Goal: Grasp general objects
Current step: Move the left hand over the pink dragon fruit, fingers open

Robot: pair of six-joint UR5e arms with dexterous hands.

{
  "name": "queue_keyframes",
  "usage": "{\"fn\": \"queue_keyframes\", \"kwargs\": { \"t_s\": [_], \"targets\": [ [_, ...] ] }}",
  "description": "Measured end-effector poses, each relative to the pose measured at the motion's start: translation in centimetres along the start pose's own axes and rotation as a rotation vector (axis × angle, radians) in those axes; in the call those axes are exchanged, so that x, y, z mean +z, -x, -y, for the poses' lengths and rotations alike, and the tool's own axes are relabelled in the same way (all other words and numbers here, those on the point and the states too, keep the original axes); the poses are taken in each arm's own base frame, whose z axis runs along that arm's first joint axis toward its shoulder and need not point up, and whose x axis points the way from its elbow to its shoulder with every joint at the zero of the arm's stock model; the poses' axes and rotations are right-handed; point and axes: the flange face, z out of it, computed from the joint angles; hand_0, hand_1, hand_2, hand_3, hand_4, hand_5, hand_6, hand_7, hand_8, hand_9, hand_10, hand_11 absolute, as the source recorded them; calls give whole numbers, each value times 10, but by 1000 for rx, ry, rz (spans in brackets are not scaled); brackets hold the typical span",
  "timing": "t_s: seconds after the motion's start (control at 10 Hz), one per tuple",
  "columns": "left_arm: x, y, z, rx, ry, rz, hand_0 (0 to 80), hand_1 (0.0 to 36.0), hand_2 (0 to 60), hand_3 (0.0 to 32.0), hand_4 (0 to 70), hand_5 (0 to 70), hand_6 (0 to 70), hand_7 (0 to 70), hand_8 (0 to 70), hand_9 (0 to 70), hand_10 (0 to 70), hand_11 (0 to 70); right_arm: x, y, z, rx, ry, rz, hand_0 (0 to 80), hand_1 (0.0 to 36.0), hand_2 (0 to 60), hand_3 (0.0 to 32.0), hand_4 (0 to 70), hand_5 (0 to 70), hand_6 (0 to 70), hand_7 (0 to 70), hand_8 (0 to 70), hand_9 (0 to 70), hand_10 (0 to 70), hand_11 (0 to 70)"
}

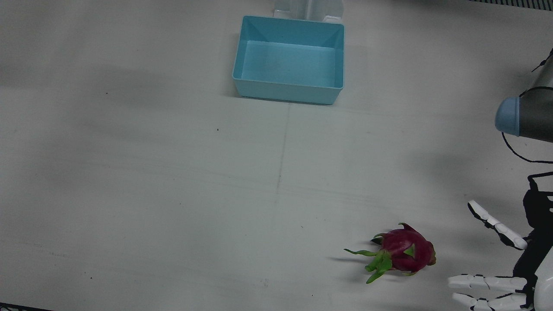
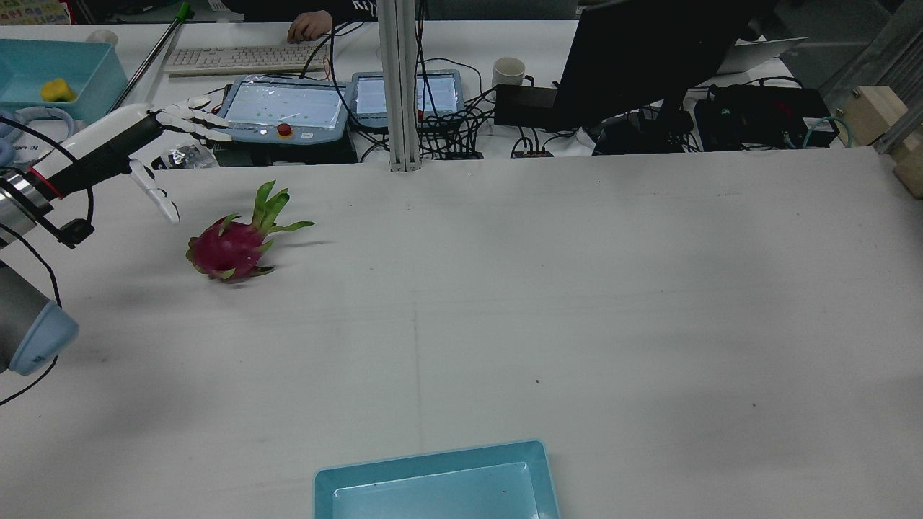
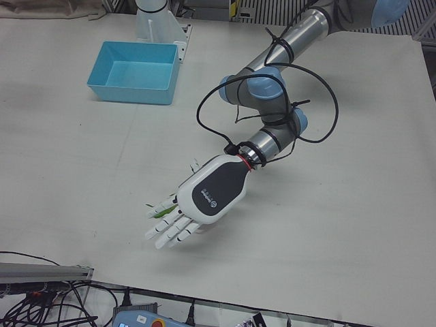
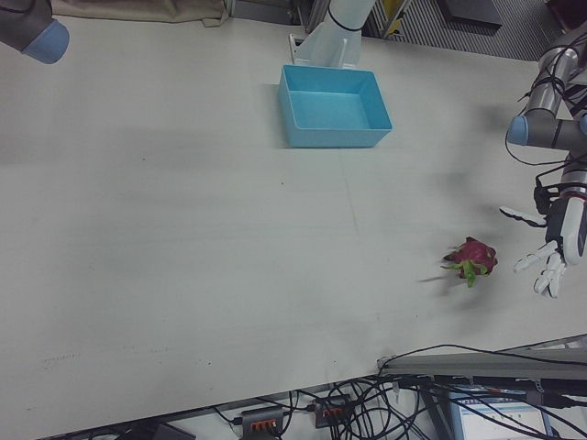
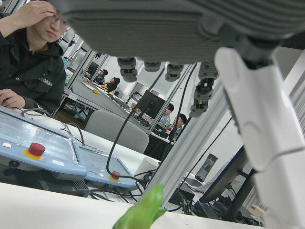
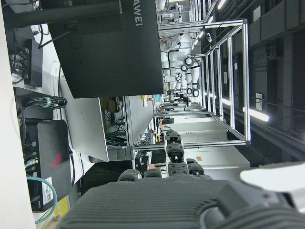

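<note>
A magenta dragon fruit (image 1: 404, 252) with green leaves lies on the white table near the operators' edge; it also shows in the rear view (image 2: 231, 249) and the right-front view (image 4: 472, 257). My left hand (image 1: 518, 263) is open with its fingers spread. It hovers beside the fruit on its outer side and does not touch it, as the rear view (image 2: 144, 137) and right-front view (image 4: 555, 238) show. In the left-front view the hand (image 3: 204, 194) hides most of the fruit. My right hand (image 6: 167, 205) shows only in its own view, fingers extended, holding nothing.
An empty light-blue bin (image 1: 289, 93) stands at the robot's side of the table, at mid width (image 2: 433, 468). Beyond the far table edge are teach pendants (image 2: 281, 108), cables and a monitor (image 2: 649, 50). A metal post (image 2: 400, 86) stands at that edge.
</note>
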Motion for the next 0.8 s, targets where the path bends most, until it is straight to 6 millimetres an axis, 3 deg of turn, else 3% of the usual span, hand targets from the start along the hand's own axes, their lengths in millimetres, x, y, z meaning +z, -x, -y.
{"fn": "queue_keyframes", "kwargs": {
  "t_s": [0.1,0.5,0.8],
  "targets": [
    [5,-6,-14,36,10,10,655,290,0,0,0,0,0,53,0,0,0,20,0,0,-1,-1,2,0,0,0,0,0,0,0,0,0,0,0,0,0],
    [7,-11,-29,106,25,24,612,256,0,0,0,0,0,47,0,0,0,31,0,0,-2,-1,3,1,0,0,0,0,0,0,0,0,0,0,0,0],
    [14,26,-68,140,74,87,588,236,0,0,0,0,0,64,0,0,0,27,0,1,-1,-1,3,1,0,0,0,0,0,0,0,0,0,0,0,0]
  ]
}}
